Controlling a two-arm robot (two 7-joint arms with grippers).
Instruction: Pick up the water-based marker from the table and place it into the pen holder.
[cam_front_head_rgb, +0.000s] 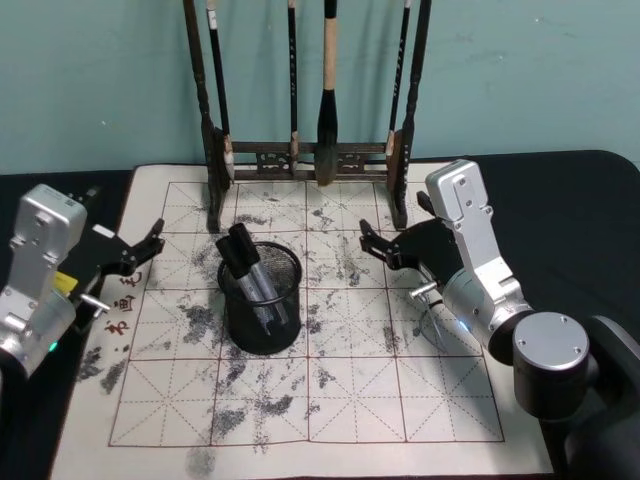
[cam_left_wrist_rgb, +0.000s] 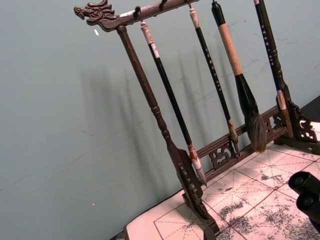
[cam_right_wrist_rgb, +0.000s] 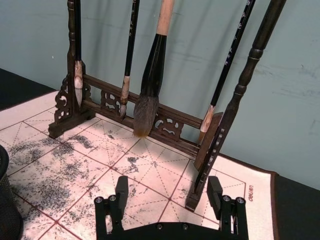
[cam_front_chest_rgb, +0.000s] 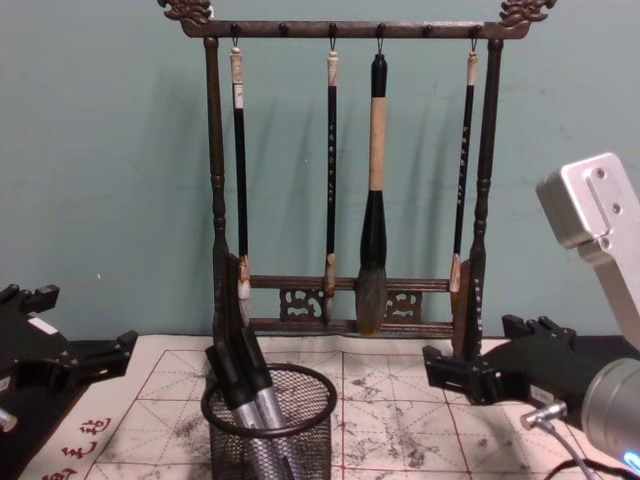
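Markers are judged already in the pen holder; both the left gripper and right gripper, fingers spread and empty, are best kept clear of the brush rack

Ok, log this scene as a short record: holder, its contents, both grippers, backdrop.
pen holder: black mesh cup, upright on the gridded mat
contents: two markers, dark caps up, leaning left
left gripper: open, empty, left of the holder
right gripper: open, empty, right of the holder
backdrop: brush rack with four hanging brushes
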